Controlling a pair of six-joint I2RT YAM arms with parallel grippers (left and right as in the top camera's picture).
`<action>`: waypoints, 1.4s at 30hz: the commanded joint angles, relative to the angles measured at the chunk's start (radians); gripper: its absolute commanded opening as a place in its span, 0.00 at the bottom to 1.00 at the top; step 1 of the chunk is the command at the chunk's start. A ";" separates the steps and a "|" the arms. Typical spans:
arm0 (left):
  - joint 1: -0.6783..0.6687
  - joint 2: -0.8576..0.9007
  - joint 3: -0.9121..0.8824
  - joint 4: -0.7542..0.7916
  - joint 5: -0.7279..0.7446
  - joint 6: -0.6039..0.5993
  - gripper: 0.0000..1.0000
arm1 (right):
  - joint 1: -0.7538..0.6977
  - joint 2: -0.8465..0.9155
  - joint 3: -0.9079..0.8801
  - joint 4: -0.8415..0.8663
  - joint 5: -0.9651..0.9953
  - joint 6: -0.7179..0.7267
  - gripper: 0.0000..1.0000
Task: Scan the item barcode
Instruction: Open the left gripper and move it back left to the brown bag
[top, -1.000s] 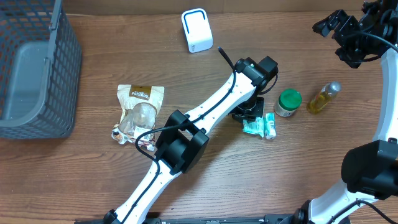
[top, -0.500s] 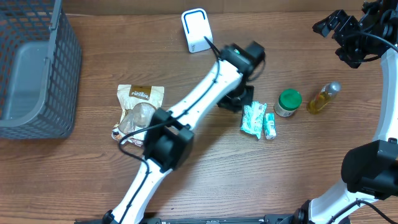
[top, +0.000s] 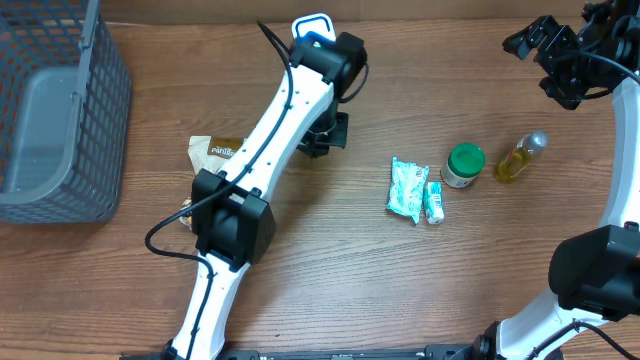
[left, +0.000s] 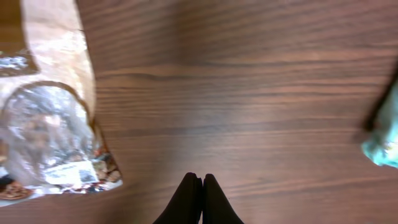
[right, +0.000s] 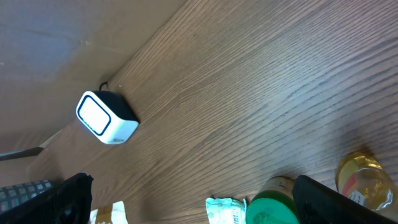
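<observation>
The white barcode scanner (top: 314, 27) with a blue-rimmed face stands at the table's back, partly behind my left wrist; it also shows in the right wrist view (right: 106, 117). My left gripper (top: 322, 140) hovers just in front of the scanner, shut on nothing (left: 201, 180). Two teal packets (top: 407, 190) lie on the wood to its right. A brown snack bag (top: 222, 160) lies to its left, partly under the arm, and fills the left of the wrist view (left: 50, 124). My right gripper (top: 548, 45) is raised at the back right, open and empty (right: 193, 182).
A green-lidded jar (top: 463, 164) and a small oil bottle (top: 520, 157) stand right of the packets. A grey wire basket (top: 60, 110) takes up the left back corner. The jar (right: 273, 208) and bottle (right: 364, 180) sit near the right gripper's fingers in its wrist view.
My left arm has swung back and to the left, away from the teal packets, which stay on the table. Its jaws have closed empty. The right arm has not moved.
</observation>
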 joint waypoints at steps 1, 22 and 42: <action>0.002 -0.012 -0.002 -0.003 -0.037 0.031 0.04 | 0.000 -0.014 0.021 0.002 0.007 -0.006 1.00; 0.087 -0.026 -0.132 -0.003 -0.036 0.160 0.04 | 0.000 -0.014 0.021 0.002 0.007 -0.006 1.00; 0.417 -0.285 -0.509 -0.003 -0.073 0.132 0.04 | 0.000 -0.014 0.021 0.002 0.007 -0.006 1.00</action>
